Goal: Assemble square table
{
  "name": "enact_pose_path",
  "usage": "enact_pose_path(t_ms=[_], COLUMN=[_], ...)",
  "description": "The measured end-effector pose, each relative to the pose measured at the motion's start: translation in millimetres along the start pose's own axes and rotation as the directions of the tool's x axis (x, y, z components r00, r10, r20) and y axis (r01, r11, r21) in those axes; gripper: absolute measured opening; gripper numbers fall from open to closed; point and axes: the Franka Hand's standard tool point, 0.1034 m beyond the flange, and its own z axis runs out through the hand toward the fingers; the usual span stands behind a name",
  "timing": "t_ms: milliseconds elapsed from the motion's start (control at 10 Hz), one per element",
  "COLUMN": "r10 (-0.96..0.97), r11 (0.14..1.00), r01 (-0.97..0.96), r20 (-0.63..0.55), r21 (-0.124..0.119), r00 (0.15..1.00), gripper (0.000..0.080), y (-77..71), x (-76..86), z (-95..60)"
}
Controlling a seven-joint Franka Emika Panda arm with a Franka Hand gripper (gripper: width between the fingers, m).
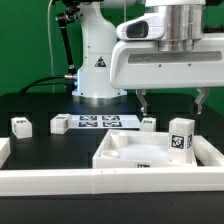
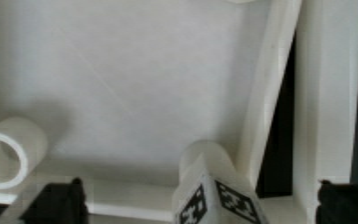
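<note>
The white square tabletop [image 1: 128, 152] lies with its raised rim up at the exterior view's right. One tagged white leg [image 1: 180, 135] stands upright on it near the right rim. My gripper [image 1: 173, 103] hangs just above that leg, open and empty, with a finger on each side. In the wrist view the leg [image 2: 213, 192] shows between my dark fingertips [image 2: 53, 203], on the tabletop's floor [image 2: 140, 90] beside its rim [image 2: 274, 80]. A round white boss [image 2: 5, 152] sits at a corner. Three loose legs [image 1: 20, 124] [image 1: 60, 124] [image 1: 148, 122] lie on the black table behind.
The marker board [image 1: 95, 122] lies in front of the robot base [image 1: 97, 70]. A long white barrier rail [image 1: 90, 181] runs along the front, and another piece [image 1: 4, 150] is at the exterior view's left. A green wall is behind.
</note>
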Motion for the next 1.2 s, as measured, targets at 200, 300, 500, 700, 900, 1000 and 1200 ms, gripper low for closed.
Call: enact_pose_path(t_ms=[200,300,500,700,900,1000,1200], r10=[-0.006,-0.013,-0.011,-0.013,-0.014,-0.013,0.078], r11=[1.000,1.000,1.000,1.000,1.000,1.000,0.997], r01=[0.006,0.013,0.011,0.013,0.014,0.013,-0.078], r20=[-0.012,-0.012,-0.009,-0.003,0.011,0.014,0.037], r21=[0.000,0.000,-0.002,-0.003,-0.004,-0.005,-0.005], r00=[1.000,1.000,1.000,1.000,1.000,1.000,0.996], gripper=[0.0649,0.0649,0.0649,0.0649,0.0649,0.0649,0.0649], y=[5.9,11.0,17.7,17.9,19.6,20.2,27.9], x=[-12.1,-29.8,-52.7,-60.1,-73.7,-76.0,-96.5], z=[2.1,3.2,6.5,8.5,11.6,12.8,22.7])
